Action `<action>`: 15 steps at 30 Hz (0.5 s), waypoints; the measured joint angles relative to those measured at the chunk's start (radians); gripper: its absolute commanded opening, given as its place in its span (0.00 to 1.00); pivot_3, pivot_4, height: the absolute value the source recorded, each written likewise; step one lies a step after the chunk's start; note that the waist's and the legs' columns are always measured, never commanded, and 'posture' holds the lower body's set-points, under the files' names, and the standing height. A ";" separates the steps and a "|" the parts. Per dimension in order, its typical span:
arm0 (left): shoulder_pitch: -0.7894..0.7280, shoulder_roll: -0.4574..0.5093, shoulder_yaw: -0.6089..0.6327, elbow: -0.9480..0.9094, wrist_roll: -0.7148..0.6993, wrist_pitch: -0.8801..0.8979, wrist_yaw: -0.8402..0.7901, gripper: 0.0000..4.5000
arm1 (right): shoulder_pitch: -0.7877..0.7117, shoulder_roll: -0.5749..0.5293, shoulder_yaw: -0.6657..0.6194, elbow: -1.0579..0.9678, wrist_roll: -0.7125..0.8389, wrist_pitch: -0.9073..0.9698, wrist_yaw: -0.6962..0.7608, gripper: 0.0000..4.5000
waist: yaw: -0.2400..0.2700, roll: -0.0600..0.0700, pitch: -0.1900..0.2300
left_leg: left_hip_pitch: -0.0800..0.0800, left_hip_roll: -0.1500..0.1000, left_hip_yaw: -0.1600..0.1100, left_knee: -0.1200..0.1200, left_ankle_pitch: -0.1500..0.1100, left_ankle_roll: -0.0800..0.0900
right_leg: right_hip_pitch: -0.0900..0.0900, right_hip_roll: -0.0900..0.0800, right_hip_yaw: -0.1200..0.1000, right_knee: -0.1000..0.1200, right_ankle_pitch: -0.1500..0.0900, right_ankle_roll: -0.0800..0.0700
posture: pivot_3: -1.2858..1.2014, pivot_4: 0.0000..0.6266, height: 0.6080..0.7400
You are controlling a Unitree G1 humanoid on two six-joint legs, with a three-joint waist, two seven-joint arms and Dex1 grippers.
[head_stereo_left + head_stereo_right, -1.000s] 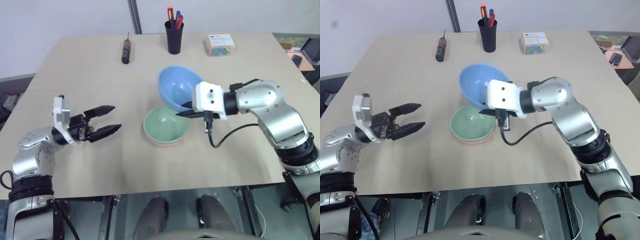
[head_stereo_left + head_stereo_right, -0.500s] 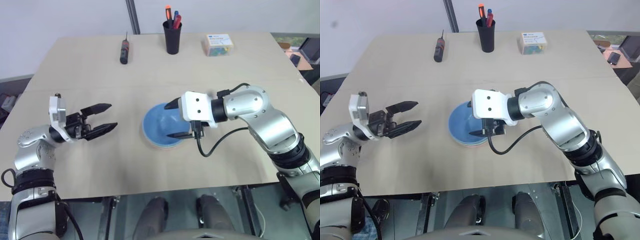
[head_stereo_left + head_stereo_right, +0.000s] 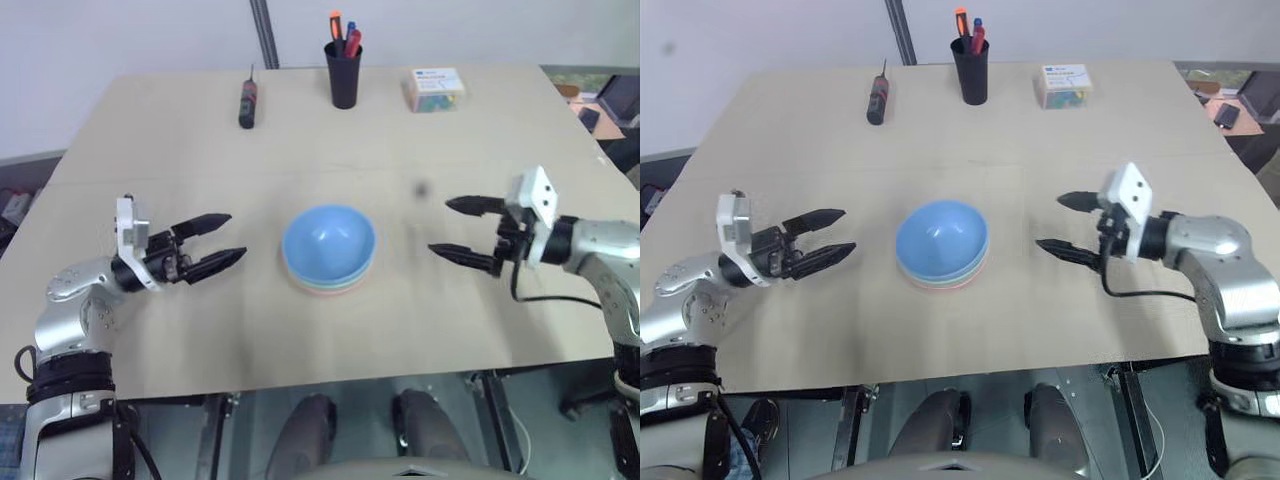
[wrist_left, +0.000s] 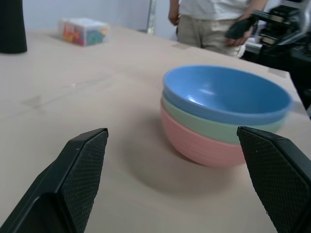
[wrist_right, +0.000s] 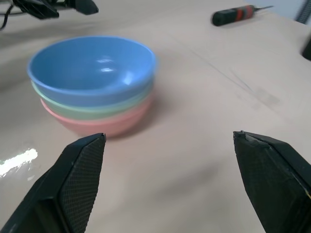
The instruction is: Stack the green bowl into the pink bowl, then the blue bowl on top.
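Table [image 3: 150, 150] | blue bowl [image 3: 328, 240] nested over green bowl [image 4: 214, 127], pink bowl [image 4: 199, 145] (rims barely visible) | left gripper [image 3: 222, 238], right gripper [image 3: 455, 228] agape, empty

Two head-mounted eye views look forward and down from above the near edge of the table [image 3: 150, 130], taking in the whole tabletop, and share nearly the same scene, slightly offset sideways. The left wrist view sits low, just above the tabletop, looking along its own two fingers [image 4: 80, 167] toward the three stacked bowls: blue bowl [image 4: 223, 94], green bowl [image 4: 214, 128], pink bowl [image 4: 194, 148]. The right wrist view is equally low and close, facing the same stack from the opposite side, with the screwdriver [image 5: 235, 13] beyond. All four views share the stack at the table's centre
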 measured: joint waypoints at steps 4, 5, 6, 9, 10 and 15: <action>0.053 -0.010 0.003 -0.048 -0.002 0.015 0.051 1.00 | 0.094 -0.003 -0.083 0.117 0.025 -0.177 0.060 0.98 | 0.002 0.000 0.000 | 0.002 0.000 0.001 0.000 0.000 0.000 | 0.001 0.000 0.000 0.000 0.000 0.000 | 0.52 0.24 1.00; 0.063 -0.013 0.005 -0.051 -0.002 0.016 0.057 1.00 | 0.101 -0.005 -0.093 0.140 0.030 -0.196 0.072 0.98 | 0.002 0.000 0.000 | 0.002 0.000 0.001 0.000 0.000 0.000 | 0.001 0.000 0.001 0.000 0.000 0.000 | 0.52 0.24 1.00; 0.077 -0.018 0.006 -0.062 -0.002 0.016 0.061 1.00 | 0.108 -0.014 -0.097 0.169 0.038 -0.228 0.090 0.98 | 0.002 0.000 0.000 | 0.002 0.000 0.001 0.001 0.000 0.000 | 0.001 0.000 0.001 0.000 0.000 0.000 | 0.52 0.24 1.00; 0.101 -0.030 0.012 -0.083 -0.002 0.003 0.073 1.00 | 0.130 -0.025 -0.122 0.235 0.060 -0.319 0.156 0.98 | 0.005 0.000 0.000 | 0.002 0.000 0.000 0.000 0.000 0.000 | 0.001 0.000 0.000 0.000 0.000 0.000 | 0.52 0.24 1.00; 0.102 -0.032 0.015 -0.083 -0.002 0.000 0.076 1.00 | 0.133 -0.026 -0.124 0.242 0.063 -0.333 0.166 0.98 | 0.005 0.000 0.000 | 0.002 0.000 0.000 0.000 0.000 0.000 | 0.001 0.000 0.000 0.000 0.000 0.000 | 0.52 0.24 1.00; 0.113 -0.037 0.033 -0.084 -0.002 -0.031 0.079 1.00 | 0.148 -0.026 -0.126 0.300 0.070 -0.407 0.197 0.98 | 0.005 0.000 0.000 | 0.002 0.000 0.001 0.000 0.000 0.000 | 0.001 -0.001 0.000 0.000 0.000 0.000 | 0.52 0.24 1.00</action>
